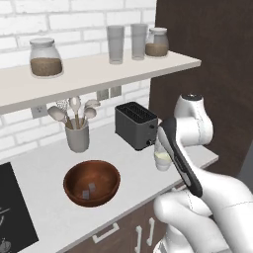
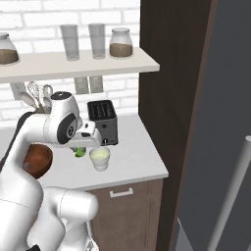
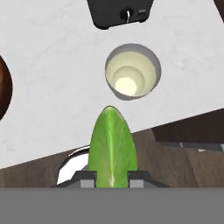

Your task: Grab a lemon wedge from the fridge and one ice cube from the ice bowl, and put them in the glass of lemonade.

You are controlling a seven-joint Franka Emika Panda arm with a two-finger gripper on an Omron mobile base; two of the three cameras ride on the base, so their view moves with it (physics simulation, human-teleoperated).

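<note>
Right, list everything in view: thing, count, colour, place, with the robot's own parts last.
lemon wedge: one, yellow-green, held in the gripper, short of the cup.
glass of lemonade: one, pale cup with pale yellow-green liquid, on the counter in front of the toaster.
ice bowl: one, reddish-brown wood, on the counter left of the cup, with grey cubes inside.
toaster: one, dark grey, at the back of the counter.
utensil holder: one, grey, holding pale spoons and a whisk, by the wall.
jars: two, clear with brown contents, on the shelf.
tall glasses: two, clear, on the shelf.
fridge: one, grey, at the right.
gripper: one, dark fingertips, shut on the wedge.
</note>
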